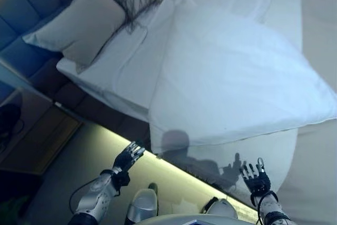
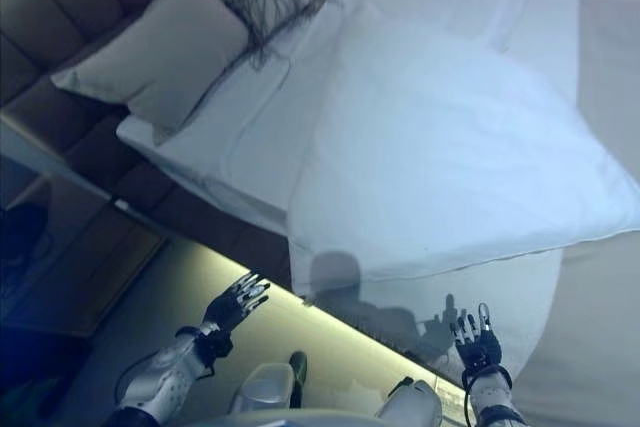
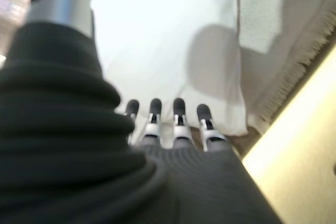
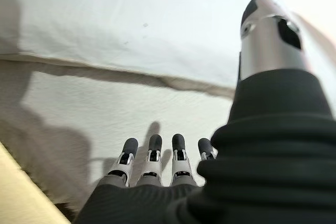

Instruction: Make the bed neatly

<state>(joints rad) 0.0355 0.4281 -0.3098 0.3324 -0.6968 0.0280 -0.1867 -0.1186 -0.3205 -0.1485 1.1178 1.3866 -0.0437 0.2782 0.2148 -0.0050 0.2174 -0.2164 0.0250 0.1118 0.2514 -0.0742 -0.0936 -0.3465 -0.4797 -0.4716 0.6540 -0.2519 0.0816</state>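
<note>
— Seen on the bed (image 1: 121, 67)? 
— White rumpled duvet (image 1: 237, 72) spread across, near edge overhanging; beige square pillow (image 1: 79, 22) far left against dark padded headboard (image 2: 60, 17).
— Hands? 
— Left robot hand (image 1: 129, 156) and right robot hand (image 1: 255, 177), both spread, empty, just short of the duvet.

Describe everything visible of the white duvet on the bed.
The white duvet is a thick, soft-looking cover with a smooth surface and few creases. It lies skewed across the bed, leaving sheet bare on the side towards the beige pillow. Its near edge overhangs the bed's side above the left hand and right hand, both open; neither grips it.
</note>
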